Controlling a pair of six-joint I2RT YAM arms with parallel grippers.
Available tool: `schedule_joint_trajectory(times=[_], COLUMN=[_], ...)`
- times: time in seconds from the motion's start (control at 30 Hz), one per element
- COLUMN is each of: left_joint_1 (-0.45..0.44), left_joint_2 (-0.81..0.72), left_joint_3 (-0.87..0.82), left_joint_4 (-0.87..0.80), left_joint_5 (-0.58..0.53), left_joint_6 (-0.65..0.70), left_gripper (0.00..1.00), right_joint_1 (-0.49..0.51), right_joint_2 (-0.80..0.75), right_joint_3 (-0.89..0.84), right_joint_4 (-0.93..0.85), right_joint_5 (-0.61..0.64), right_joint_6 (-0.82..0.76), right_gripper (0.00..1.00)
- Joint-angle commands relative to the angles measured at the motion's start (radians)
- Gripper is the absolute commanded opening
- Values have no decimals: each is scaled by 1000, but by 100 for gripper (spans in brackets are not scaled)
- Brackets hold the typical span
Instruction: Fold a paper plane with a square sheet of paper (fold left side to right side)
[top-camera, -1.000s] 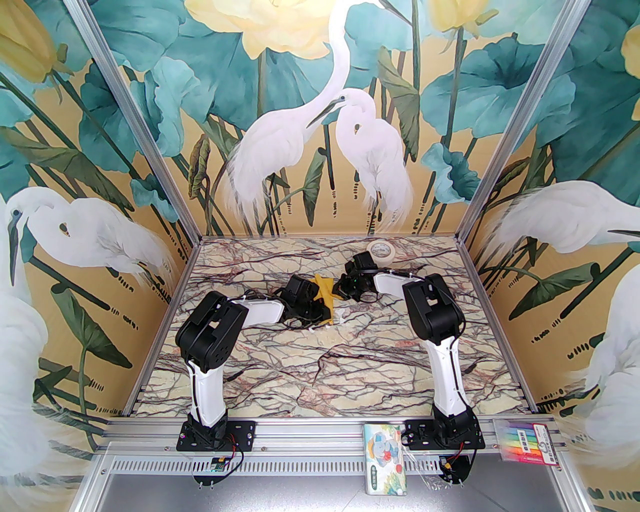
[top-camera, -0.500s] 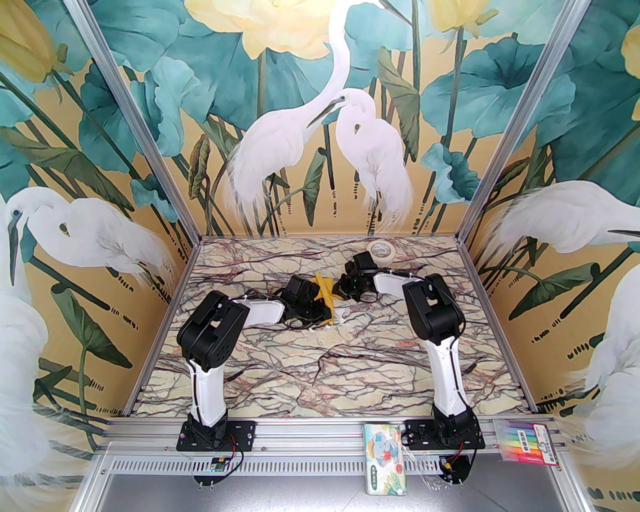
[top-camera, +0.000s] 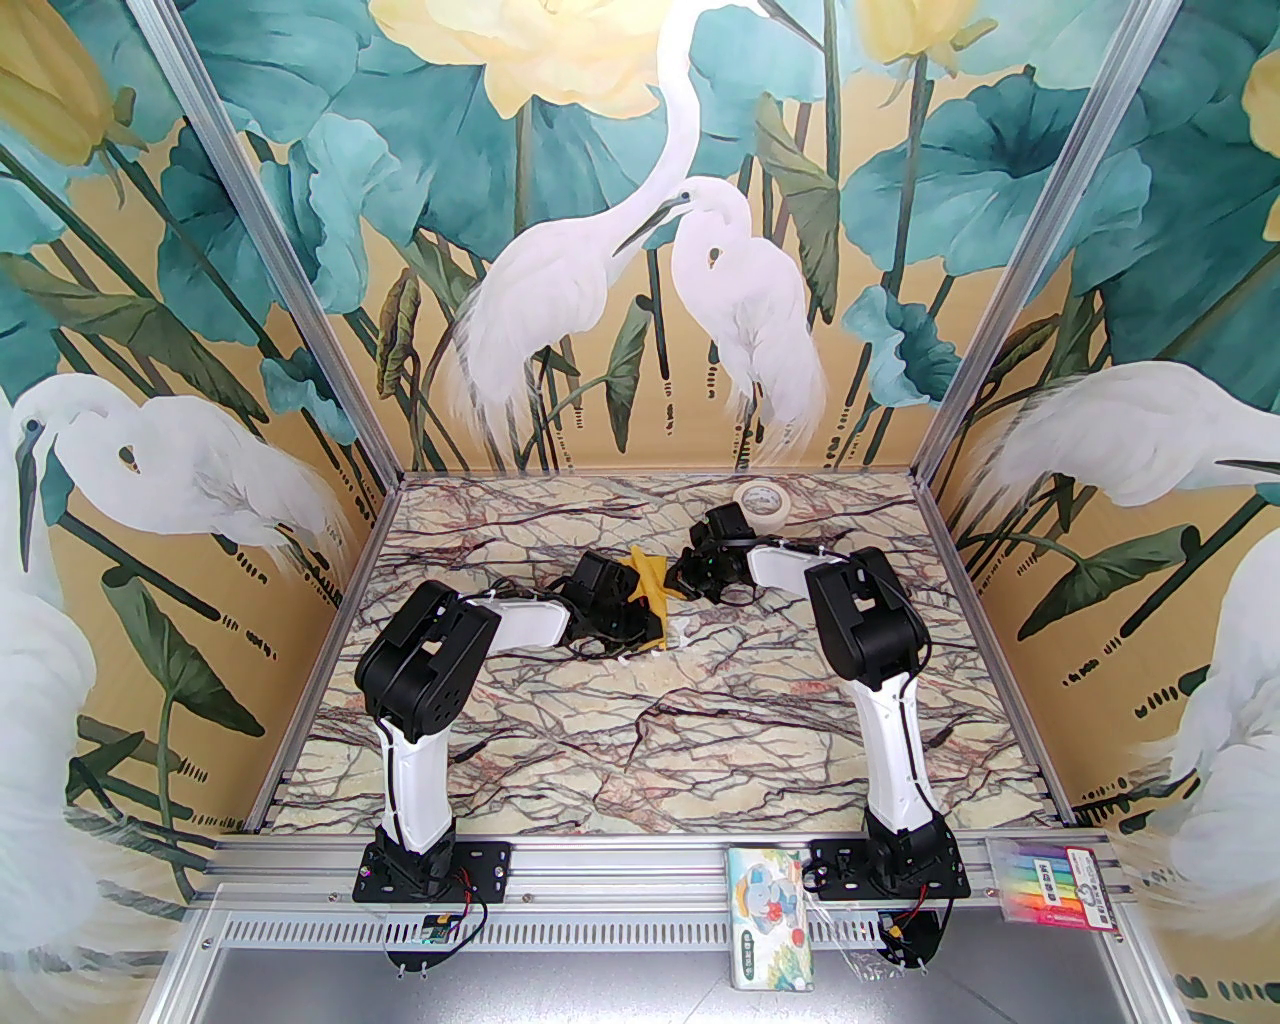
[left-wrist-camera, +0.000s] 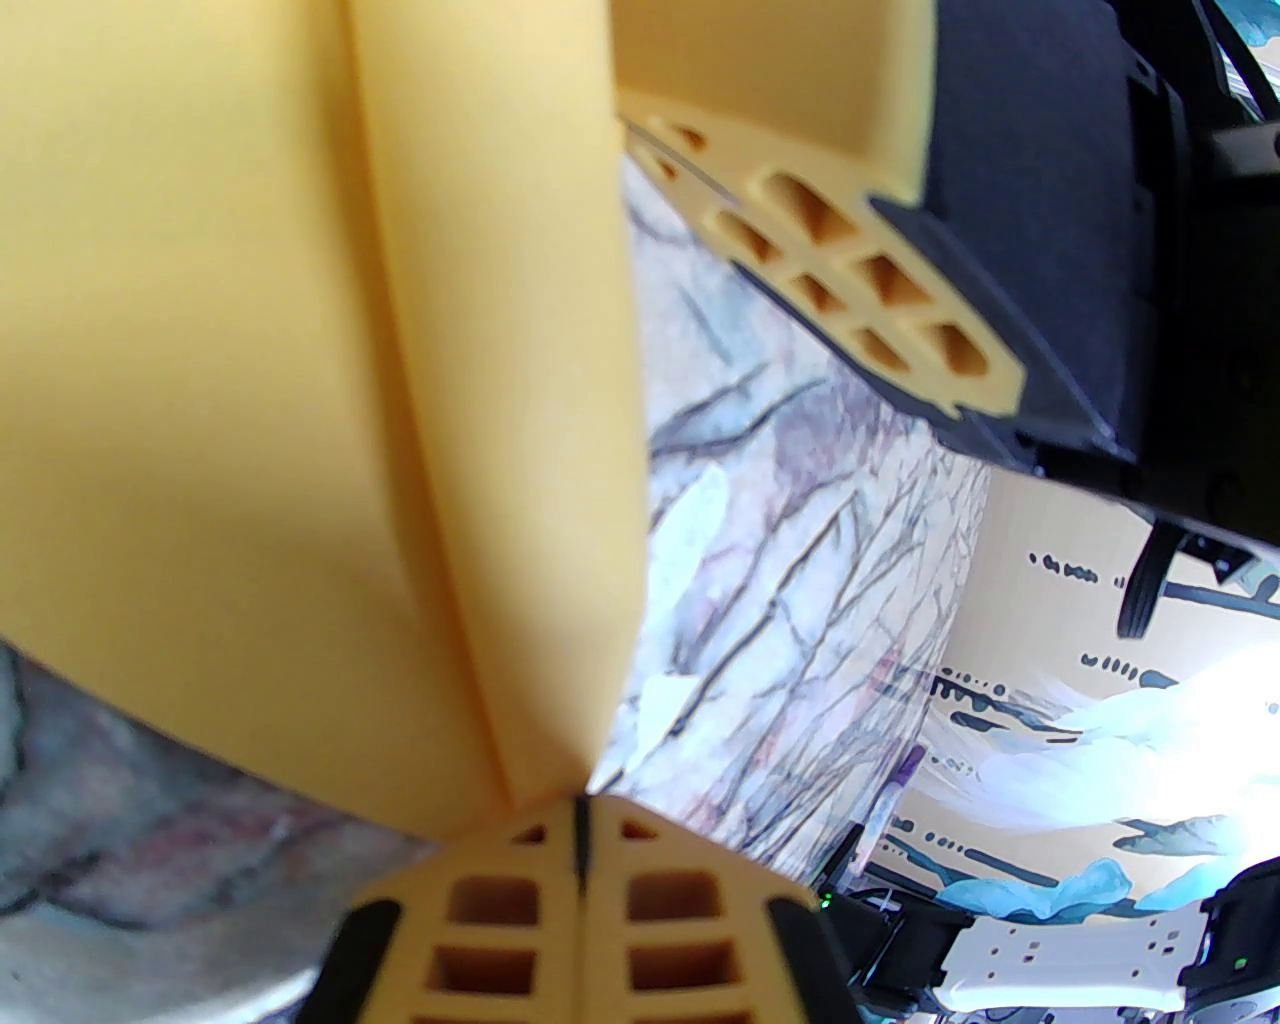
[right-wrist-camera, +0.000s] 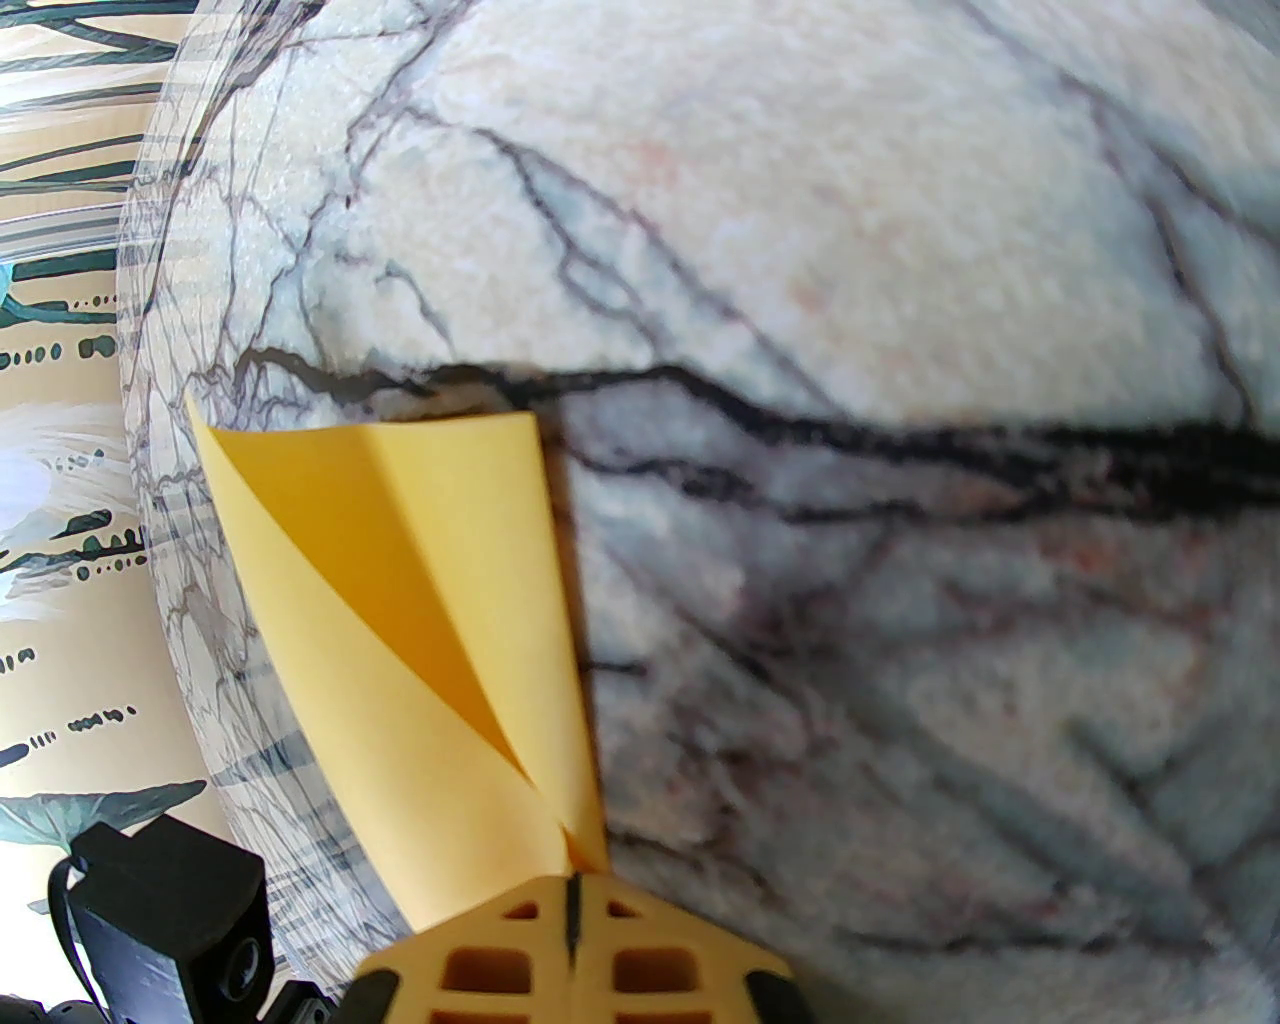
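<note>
With the left gripper (left-wrist-camera: 580, 815) and right gripper (right-wrist-camera: 572, 885) both clamped on opposite ends of the paper (top-camera: 650, 580), any pull apart could tear it or skew the crease.

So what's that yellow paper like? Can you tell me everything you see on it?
The yellow paper is thin, smooth and plain bright yellow. It is folded into long narrow flaps that fan apart from sharp creases. It sits between the two arms, over the middle of the marble table. The left gripper and the right gripper each pinch a folded tip of it.
</note>
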Motion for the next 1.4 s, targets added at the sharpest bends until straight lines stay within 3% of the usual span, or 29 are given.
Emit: schedule_joint_trajectory(times=[0.0,0.47,1.03,1.37], left_joint_1=[-3,-11,-24,-18], left_joint_2=[28,65,115,37], left_joint_3=[16,66,193,250], left_joint_4=[-30,-129,-370,-351], left_joint_5=[-5,-38,-138,-100], left_joint_6=[-1,13,67,77], left_gripper=[0,0,0,1], right_joint_1=[9,11,12,11], right_joint_2=[22,20,19,21], right_joint_3=[-6,-9,-9,-4], right_joint_4=[-21,-18,-18,-33], right_joint_5=[18,20,22,30], right_joint_6=[-17,-17,-16,-22], right_gripper=[0,0,0,0])
